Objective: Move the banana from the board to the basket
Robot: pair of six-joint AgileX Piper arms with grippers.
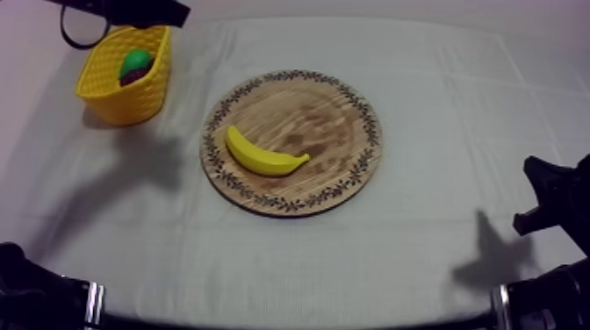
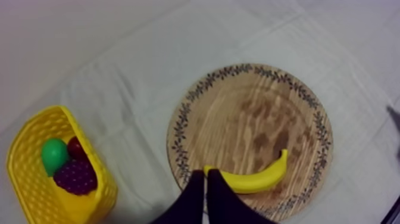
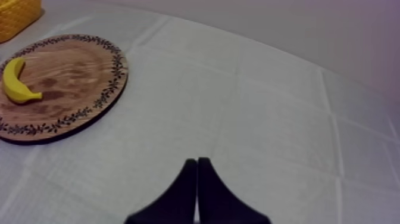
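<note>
Hovering with my left end effector [image 2: 205, 174] closed to a wedge, tips well away from the banana [image 2: 256, 177], I should open wide, centre across its thick middle on the wooden board [image 2: 250, 107], then carry it to the yellow basket [image 2: 36, 128] beyond; my right end effector [image 3: 197, 161] sits closed over bare surface
</note>
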